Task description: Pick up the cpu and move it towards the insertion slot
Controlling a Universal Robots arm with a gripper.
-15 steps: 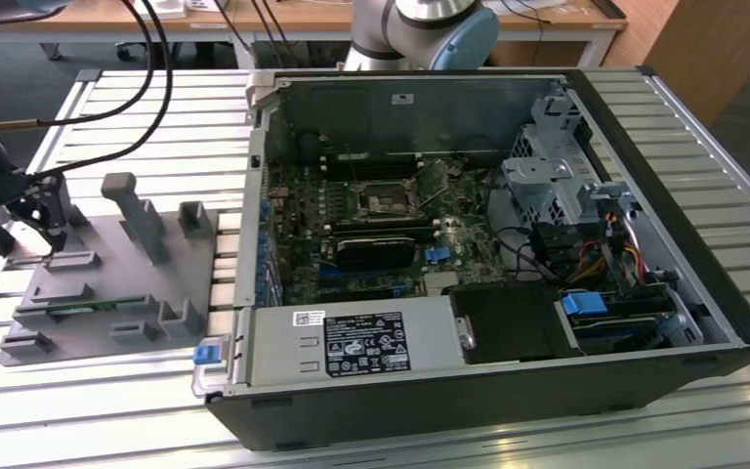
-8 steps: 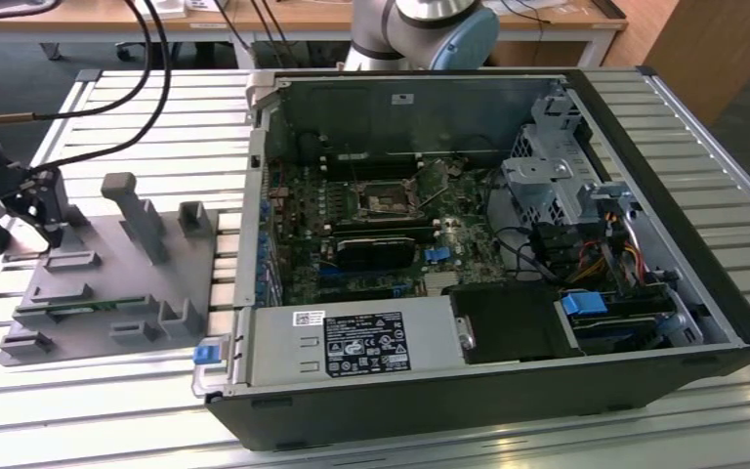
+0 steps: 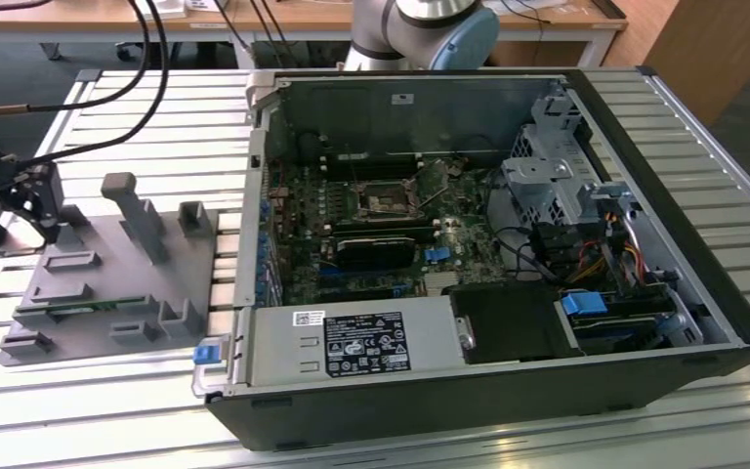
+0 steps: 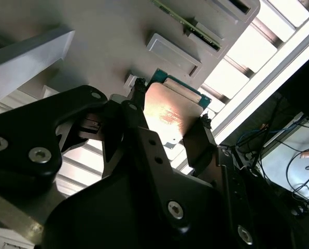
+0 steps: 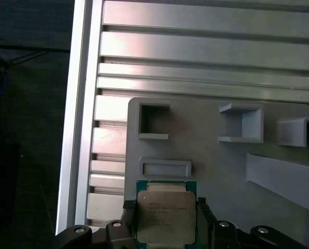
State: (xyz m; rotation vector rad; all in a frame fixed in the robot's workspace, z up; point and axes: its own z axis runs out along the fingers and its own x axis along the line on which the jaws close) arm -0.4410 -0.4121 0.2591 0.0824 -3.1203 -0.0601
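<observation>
The cpu (image 5: 166,215) is a flat square chip with a silvery top and a green rim. My gripper (image 5: 166,217) is shut on it, one dark finger against each of two opposite edges. The second wrist view shows the same chip (image 4: 171,111) between the fingertips (image 4: 139,89), just above the grey fixture plate (image 4: 113,36). In the exterior view the gripper (image 3: 44,227) hangs over the far corner of that plate (image 3: 102,283), at the view's left. The insertion slot (image 3: 382,202), a silver-framed square socket, sits on the motherboard inside the open computer case, well to the right.
The open computer case (image 3: 687,283) takes up the middle and right of the slatted metal table (image 3: 128,137). Upright grey blocks (image 3: 134,210) rise from the fixture plate. A power supply (image 3: 349,344) and a drive cage (image 3: 551,181) flank the motherboard. Black cables (image 3: 114,78) hang at the back left.
</observation>
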